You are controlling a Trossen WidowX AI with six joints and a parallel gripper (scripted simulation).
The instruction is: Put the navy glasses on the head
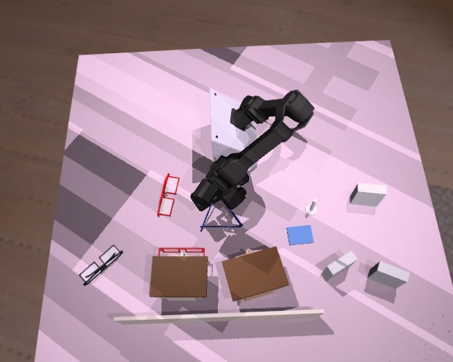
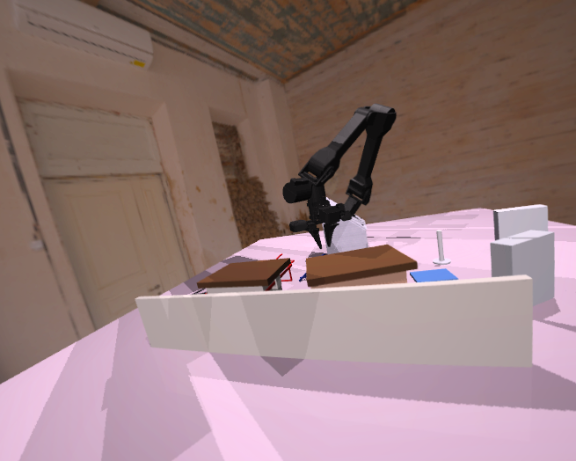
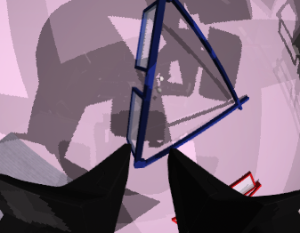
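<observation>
1. The navy glasses (image 1: pixel 221 226) (image 2: pixel 303 276) (image 3: pixel 147 89), a thin dark-blue frame with two clear lenses, lie below the robot's gripper (image 1: pixel 222 202) (image 2: pixel 324 246) (image 3: pixel 150 152), off both display heads; their arms fold inward, crossing near the tips.
2. Seen from the top view, the folded tips point toward 8 o'clock, the lens side faces roughly 2, and the front's long axis runs about 11 to 5.
3. The gripper stands partly open, its gap fairly narrow, gripping nothing, with one hinge corner of the frame just beyond its fingertips in the wrist view.
4. The top-view count around the navy pair: one loose red pair (image 1: pixel 163 195) at 10 o'clock, another red pair (image 1: pixel 181 249) at 8, one black pair (image 1: pixel 102 267) at 8, farther out; two brown boards (image 1: pixel 178 276) (image 1: pixel 255 273) (image 2: pixel 245 273) (image 2: pixel 360 264) at 7 and 5; one blue square (image 1: pixel 300 235) (image 2: pixel 433 275) at 3.
</observation>
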